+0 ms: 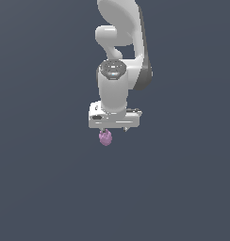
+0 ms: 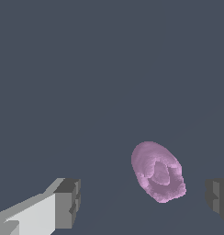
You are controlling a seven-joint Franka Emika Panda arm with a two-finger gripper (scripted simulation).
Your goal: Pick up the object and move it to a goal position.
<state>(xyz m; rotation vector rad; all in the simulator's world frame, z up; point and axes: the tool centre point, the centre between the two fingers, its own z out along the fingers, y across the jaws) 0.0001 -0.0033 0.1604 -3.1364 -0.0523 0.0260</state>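
The object [image 1: 105,138] is a small lumpy pink-purple blob just below the white hand in the exterior view. In the wrist view the object [image 2: 157,172] lies between the two fingers, touching neither and closer to one of them. My gripper [image 2: 142,199] is open, with a wide gap between its grey pads [image 2: 70,202]. In the exterior view the gripper [image 1: 115,130] points straight down, and its short fingers barely show under the hand. I cannot tell whether the blob rests on the ground.
The surroundings are a plain dark grey-blue surface with no other objects. The white arm [image 1: 119,37] rises behind the hand toward the top of the exterior view.
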